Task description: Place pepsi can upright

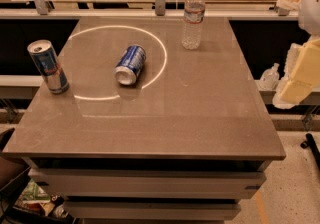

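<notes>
The pepsi can (pixel 130 64), short and dark blue with white markings, lies on its side left of the middle of the grey-brown table (pixel 200 118), its silver end facing the front. My gripper (pixel 301 74), pale yellow and white, hangs at the right edge of the view, beyond the table's right side and well away from the can. It holds nothing that I can see.
A taller, slim silver-blue can (pixel 48 66) stands upright near the table's left edge. A clear water bottle (pixel 193 16) stands at the back, right of centre. A bright ring of light lies on the tabletop around the pepsi can. Desks with clutter stand behind.
</notes>
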